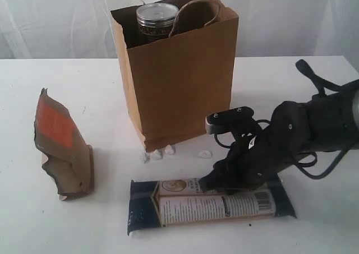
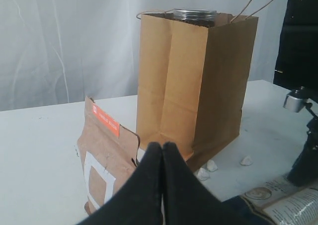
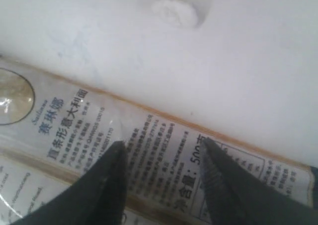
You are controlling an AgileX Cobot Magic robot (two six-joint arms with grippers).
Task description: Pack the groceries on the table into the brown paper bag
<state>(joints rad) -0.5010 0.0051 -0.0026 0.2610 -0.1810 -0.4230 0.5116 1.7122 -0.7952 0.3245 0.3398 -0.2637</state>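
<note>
Near right, the right gripper (image 3: 163,150) hangs, jaws apart, over the long navy packet (image 1: 190,204); the left gripper (image 2: 162,178) is pressed together, empty.

right gripper (image 3: 163,145): two dark fingers (image 3: 102,185) parted, tips over the packet's label; contact unclear | long navy packet (image 3: 64,120): flat on table, pale label, blue and black Chinese print, round emblem toward one end | table (image 3: 248,61): white, one small white crumb (image 3: 175,11) lying apart from packet
</note>
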